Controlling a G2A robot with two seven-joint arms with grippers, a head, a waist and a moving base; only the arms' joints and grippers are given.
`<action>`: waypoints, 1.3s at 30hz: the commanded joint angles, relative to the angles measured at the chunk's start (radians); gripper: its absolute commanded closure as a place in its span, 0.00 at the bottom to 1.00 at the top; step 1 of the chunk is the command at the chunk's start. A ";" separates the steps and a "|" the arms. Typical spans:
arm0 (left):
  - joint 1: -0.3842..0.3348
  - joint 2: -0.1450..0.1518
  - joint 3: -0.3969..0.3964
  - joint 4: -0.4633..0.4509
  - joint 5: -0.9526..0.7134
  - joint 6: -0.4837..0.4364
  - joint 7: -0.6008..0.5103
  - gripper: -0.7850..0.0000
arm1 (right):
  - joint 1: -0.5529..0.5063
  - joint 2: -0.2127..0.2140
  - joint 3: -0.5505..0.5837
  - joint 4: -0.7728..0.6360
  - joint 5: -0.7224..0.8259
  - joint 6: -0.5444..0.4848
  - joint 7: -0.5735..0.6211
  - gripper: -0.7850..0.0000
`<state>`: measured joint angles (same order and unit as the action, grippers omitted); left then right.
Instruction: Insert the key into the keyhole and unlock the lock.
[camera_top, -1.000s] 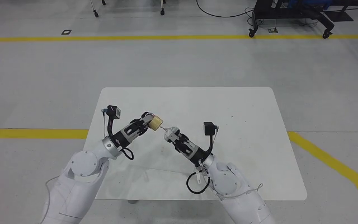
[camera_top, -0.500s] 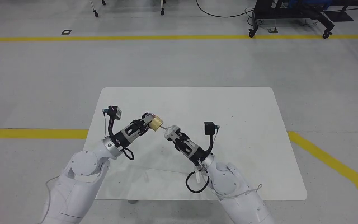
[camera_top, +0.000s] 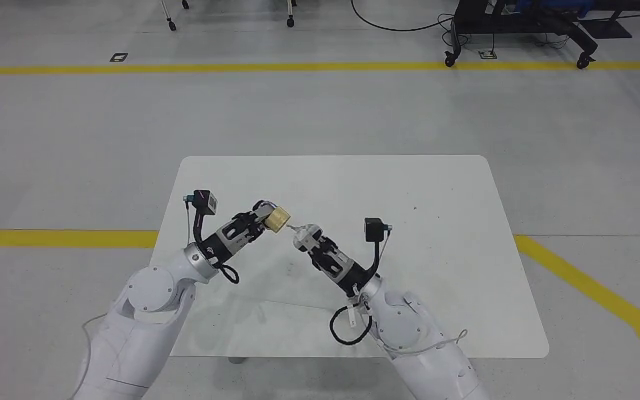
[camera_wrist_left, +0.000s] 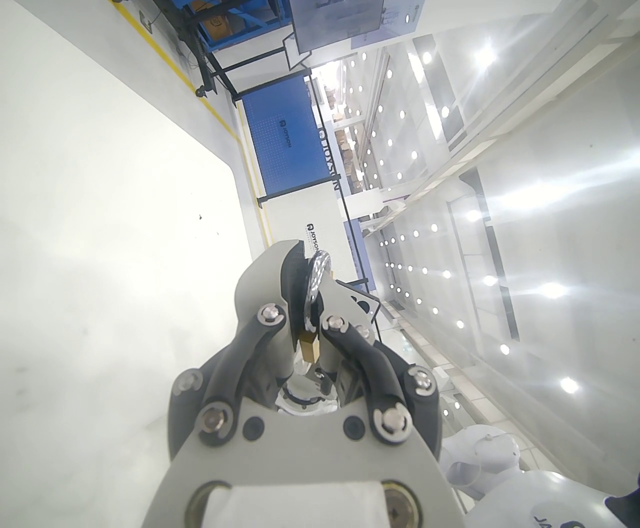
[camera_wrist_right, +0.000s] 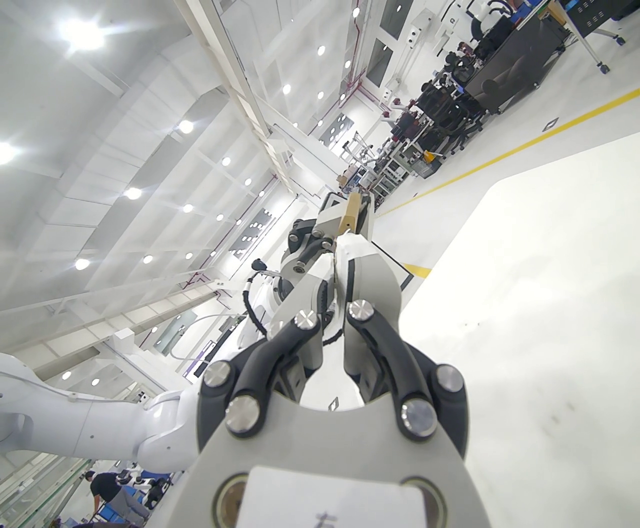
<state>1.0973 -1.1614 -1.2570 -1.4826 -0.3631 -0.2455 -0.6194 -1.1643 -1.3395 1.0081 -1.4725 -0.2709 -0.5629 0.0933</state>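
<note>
Lock (camera_top: 279, 217) and key (camera_top: 295, 229) aloft, well inside table (camera_top: 430, 200) edges.

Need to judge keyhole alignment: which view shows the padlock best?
Top view: the padlock shows its brass body clear of the left end effector, facing the key. Left wrist view shows its shackle and a sliver of brass; right wrist view, one narrow brass edge.
</note>
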 joint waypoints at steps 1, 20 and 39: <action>0.000 0.000 0.000 0.000 0.004 -0.002 0.000 1.00 | 0.000 0.000 0.001 0.000 -0.001 0.000 -0.001 1.00; -0.029 -0.041 0.073 0.062 -0.304 0.026 0.035 1.00 | -0.028 -0.015 -0.018 -0.040 -0.082 0.031 -0.169 1.00; -0.065 -0.075 0.109 0.155 -0.276 -0.147 0.065 1.00 | -0.055 -0.060 -0.082 -0.040 -0.206 0.125 -0.384 1.00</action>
<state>1.0302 -1.2358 -1.1474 -1.3275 -0.6430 -0.3876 -0.5537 -1.2204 -1.3979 0.9276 -1.5141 -0.4731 -0.4471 -0.2936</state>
